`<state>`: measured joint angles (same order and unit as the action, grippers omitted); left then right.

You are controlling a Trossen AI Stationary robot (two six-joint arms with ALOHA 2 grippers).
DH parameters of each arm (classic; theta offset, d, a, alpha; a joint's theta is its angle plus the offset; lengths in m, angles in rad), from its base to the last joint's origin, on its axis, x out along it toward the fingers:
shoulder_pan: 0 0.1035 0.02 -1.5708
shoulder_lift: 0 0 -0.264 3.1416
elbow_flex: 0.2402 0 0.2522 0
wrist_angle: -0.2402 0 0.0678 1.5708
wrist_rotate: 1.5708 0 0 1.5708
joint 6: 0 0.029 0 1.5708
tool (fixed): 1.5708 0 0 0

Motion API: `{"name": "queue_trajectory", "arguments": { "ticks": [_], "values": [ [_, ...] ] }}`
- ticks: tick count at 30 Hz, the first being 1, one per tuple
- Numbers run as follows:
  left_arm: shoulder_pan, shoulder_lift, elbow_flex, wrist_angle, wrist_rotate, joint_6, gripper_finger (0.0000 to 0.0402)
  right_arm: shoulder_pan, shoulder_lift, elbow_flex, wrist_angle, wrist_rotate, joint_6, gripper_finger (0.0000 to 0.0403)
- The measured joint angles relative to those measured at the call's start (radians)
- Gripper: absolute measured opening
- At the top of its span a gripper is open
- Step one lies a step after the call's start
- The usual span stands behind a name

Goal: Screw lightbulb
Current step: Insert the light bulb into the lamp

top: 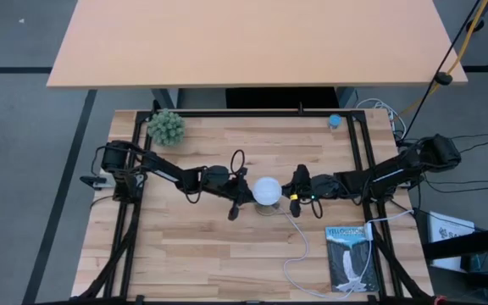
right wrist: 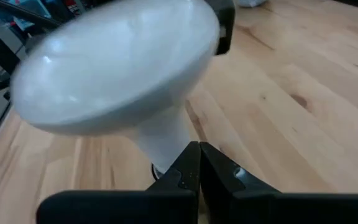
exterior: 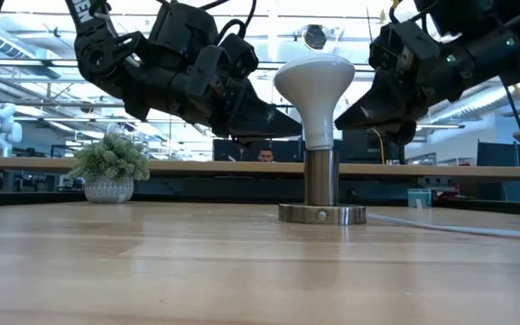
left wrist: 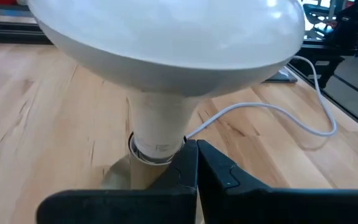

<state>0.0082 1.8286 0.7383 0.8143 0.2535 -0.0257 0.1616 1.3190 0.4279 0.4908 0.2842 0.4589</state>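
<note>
Both closed grippers flank the lightbulb standing in its socket.
Left gripper, fingers pressed together, points at the lightbulb from the left; right gripper, also pressed together, points from the right. Neither visibly grips it. Bulb stands upright in the metallic socket mid-table, white cord trailing nearward.

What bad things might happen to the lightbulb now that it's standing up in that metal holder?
1. The left pincer and right pincer sit close on either side of the lightbulb. A careless swing might knock it sideways.
2. The socket stands free on the table, so a push could probably tip both over.
3. The white cord lies loose near the right arm and might get snagged.
</note>
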Motion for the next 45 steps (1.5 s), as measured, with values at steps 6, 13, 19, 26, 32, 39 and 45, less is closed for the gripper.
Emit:
{"name": "queue_trajectory", "arguments": {
  "ticks": [6, 13, 19, 26, 32, 39, 45],
  "values": [
    [0.0, 0.0, 0.0, 0.002, 0.0, -0.001, 0.0, 0.001, 0.0, 0.011, -0.016, 0.003, 0.006, 0.0],
    [-0.002, 0.0, 0.01, 0.009, 0.0, -0.001, 0.0, 0.025, 0.0, 0.011, -0.032, 0.004, 0.031, 0.0],
    [-0.002, 0.0, 0.011, 0.009, 0.0, 0.002, 0.0, 0.037, 0.0, 0.011, -0.032, 0.012, 0.028, 0.0],
    [-0.002, 0.0, 0.011, 0.009, 0.0, 0.001, 0.0, 0.037, 0.018, 0.011, -0.03, 0.033, 0.017, 0.0],
    [-0.002, 0.0, 0.011, 0.008, 0.0, 0.001, 0.0, 0.043, 0.095, 0.011, -0.011, 0.044, 0.06, 0.0],
    [-0.002, 0.0, 0.011, -0.005, 0.0, 0.001, 0.0, 0.035, 0.101, 0.011, 0.059, 0.088, 0.006, 0.0],
    [-0.002, 0.0, 0.011, -0.013, 0.0, 0.002, 0.0, 0.038, 0.1, 0.011, 0.093, 0.075, 0.002, 0.0]
  ]
}}
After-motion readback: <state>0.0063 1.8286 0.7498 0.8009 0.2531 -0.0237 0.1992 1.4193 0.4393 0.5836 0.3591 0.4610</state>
